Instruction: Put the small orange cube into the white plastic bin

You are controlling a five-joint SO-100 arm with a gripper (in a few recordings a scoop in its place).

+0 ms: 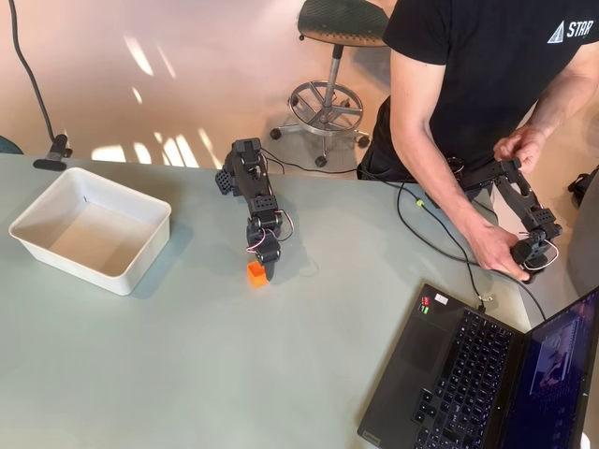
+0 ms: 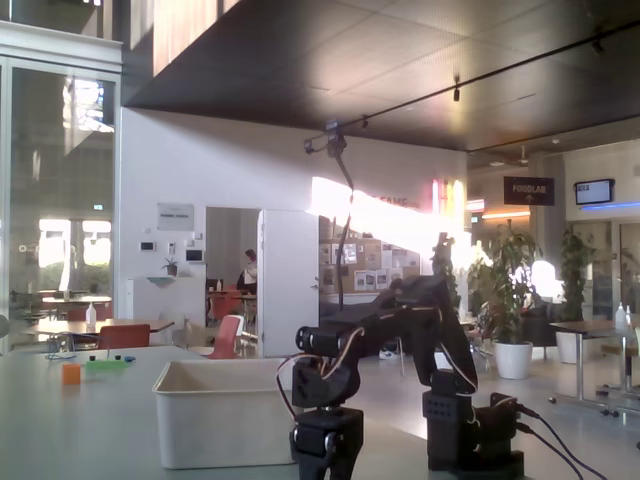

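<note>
In the overhead view, the shallow white plastic bin (image 1: 91, 239) with its rolled rim sits well to the left of the jaws, open side up and holding nothing, so a drop from above should be easy. Moving right, the small bright orange cube (image 1: 256, 273) rests on the pale grey-green table (image 1: 234, 374), touching or just beside the tip of the black two-finger gripper (image 1: 263, 266). The arm leans forward and down over the cube, a pose that suits a top-down pick. Whether the jaws are spread, narrow or already pinching the cube I cannot tell; the wrist hides them. In the fixed view the gripper (image 2: 325, 455) points down near the bottom edge, with the bin (image 2: 220, 412) just to its left. Judging by this, the grasp is the step in hand.
</note>
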